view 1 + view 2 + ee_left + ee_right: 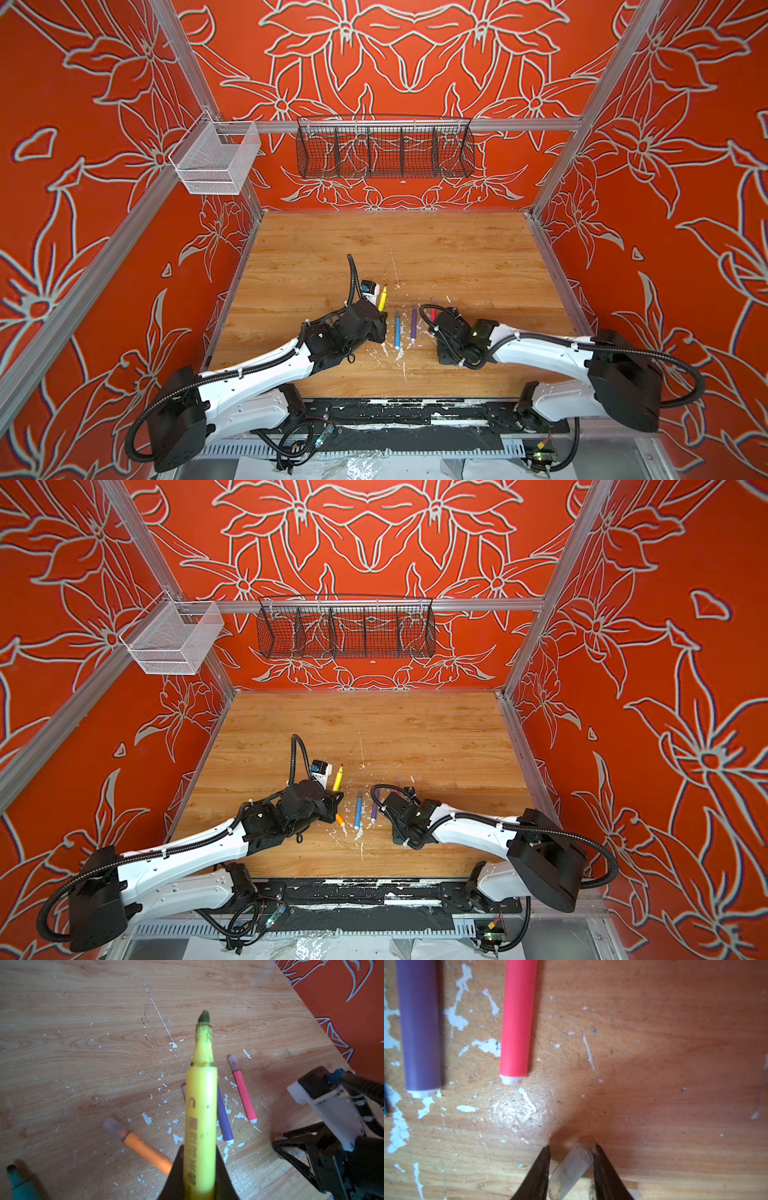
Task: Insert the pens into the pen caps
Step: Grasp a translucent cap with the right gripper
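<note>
My left gripper (199,1147) is shut on the yellow pen (200,1115), which is also visible in both top views (382,298) (338,778), its bare dark tip pointing up and away. My right gripper (572,1148) is low over the table with its jaws closed in on a translucent pen cap (571,1169), which lies slanted between them and touches both fingers. On the table lie a capped orange pen (145,1152), a purple pen (419,1028), a capped pink pen (244,1097), a blue pen (397,328) and an uncapped green pen (18,1184).
The wooden table (457,257) is speckled with white paint flecks around the pens. A black wire basket (384,151) hangs on the back rail and a white mesh basket (216,160) on the left rail. Red patterned walls close in both sides. The two wrists stand close together.
</note>
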Motion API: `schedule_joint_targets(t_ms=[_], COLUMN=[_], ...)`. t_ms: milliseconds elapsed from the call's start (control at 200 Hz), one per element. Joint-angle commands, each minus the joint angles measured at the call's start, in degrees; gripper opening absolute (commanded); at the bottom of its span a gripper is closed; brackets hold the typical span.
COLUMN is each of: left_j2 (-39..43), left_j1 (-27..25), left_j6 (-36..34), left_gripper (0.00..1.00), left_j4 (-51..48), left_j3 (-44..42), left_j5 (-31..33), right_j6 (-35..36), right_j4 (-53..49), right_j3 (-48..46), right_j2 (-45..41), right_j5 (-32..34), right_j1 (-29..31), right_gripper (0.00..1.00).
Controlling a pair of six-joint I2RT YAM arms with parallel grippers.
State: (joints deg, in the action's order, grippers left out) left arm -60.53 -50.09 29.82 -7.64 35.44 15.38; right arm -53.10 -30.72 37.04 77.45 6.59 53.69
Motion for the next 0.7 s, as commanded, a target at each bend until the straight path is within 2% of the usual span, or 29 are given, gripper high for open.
schedule_joint_targets(t_ms=[0, 465, 691], left_j2=[0.77, -0.03, -0.62], left_j1=[0.16, 0.16, 0.16], left_j6=[0.22, 0.31, 0.27], left_gripper=[0.00, 0.00, 0.00], left_j4=[-0.18, 0.12, 0.29], left_j3=[-0.33, 0.32, 0.60], left_j5=[0.75, 0.53, 0.44], right_j6=[-1.03, -1.49, -1.50], right_j4=[-0.46, -3.76, -0.73], right_j3=[-0.45, -2.17, -2.93], right_j2=[0.65, -1.41, 0.01], right_j5=[0.54, -0.30, -1.93], right_j1=[-0.25, 0.71, 0.80], right_gripper=[0.35, 0.38, 0.27])
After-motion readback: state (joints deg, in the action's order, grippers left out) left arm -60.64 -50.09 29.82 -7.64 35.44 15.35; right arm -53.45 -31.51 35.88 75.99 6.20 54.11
